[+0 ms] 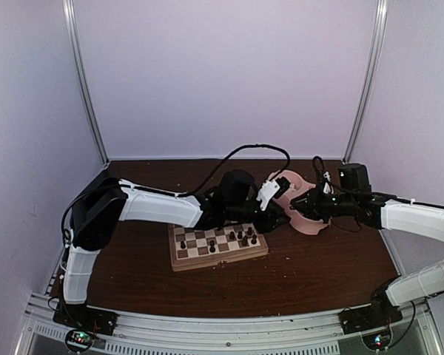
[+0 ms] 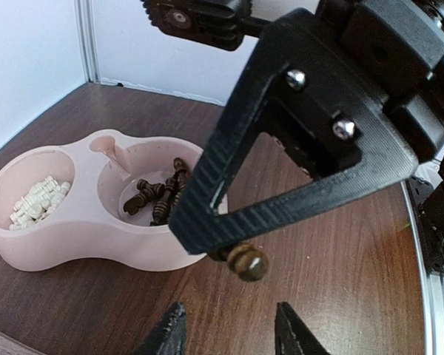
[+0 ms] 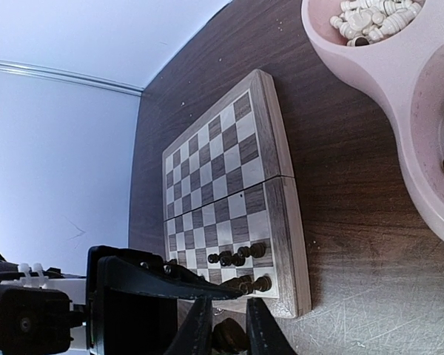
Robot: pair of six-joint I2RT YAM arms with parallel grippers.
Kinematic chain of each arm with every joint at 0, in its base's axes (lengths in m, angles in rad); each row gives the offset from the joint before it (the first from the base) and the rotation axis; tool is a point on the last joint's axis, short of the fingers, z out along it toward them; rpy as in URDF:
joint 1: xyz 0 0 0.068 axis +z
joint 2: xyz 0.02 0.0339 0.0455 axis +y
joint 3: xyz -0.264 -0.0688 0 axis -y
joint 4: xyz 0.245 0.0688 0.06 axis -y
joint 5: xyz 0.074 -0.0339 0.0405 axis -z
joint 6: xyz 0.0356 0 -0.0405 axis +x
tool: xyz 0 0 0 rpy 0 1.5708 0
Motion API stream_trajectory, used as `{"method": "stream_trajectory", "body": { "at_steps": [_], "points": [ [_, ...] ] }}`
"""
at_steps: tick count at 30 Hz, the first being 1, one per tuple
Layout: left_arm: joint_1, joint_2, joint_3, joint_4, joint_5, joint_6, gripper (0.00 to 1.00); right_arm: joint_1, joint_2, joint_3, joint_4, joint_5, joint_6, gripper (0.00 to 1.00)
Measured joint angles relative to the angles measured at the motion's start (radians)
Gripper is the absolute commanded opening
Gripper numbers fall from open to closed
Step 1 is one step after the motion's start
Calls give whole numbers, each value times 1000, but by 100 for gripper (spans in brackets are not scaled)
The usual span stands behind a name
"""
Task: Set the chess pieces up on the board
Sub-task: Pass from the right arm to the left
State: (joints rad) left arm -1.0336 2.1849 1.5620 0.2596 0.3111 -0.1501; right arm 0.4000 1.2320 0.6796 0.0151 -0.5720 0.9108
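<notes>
The board lies mid-table with several dark chess pieces on its right half. It also shows in the right wrist view, with dark pieces near its near corner. My right gripper is shut on a dark chess piece and holds it above the table, off the board's corner. The left wrist view shows this piece in the right gripper's fingertips. My left gripper is open and empty, just below that held piece. In the top view the two grippers meet.
A pink double bowl stands right of the board, with cream pieces in one compartment and dark pieces in the other. It also shows in the top view. Purple walls close in the table.
</notes>
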Motion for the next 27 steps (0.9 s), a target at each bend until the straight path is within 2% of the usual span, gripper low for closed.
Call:
{"method": "stream_trajectory", "body": {
  "at_steps": [7, 21, 27],
  "points": [
    [-21, 0, 0, -7, -2, 47, 41, 14, 0, -4, -5, 0, 3, 18],
    [-24, -1, 1, -2, -63, 37, 35, 35, 0, -19, -8, 7, 0, 18],
    [-24, -1, 3, 4, -70, 21, 29, 43, 0, -19, -8, 21, -6, 18]
  ]
}}
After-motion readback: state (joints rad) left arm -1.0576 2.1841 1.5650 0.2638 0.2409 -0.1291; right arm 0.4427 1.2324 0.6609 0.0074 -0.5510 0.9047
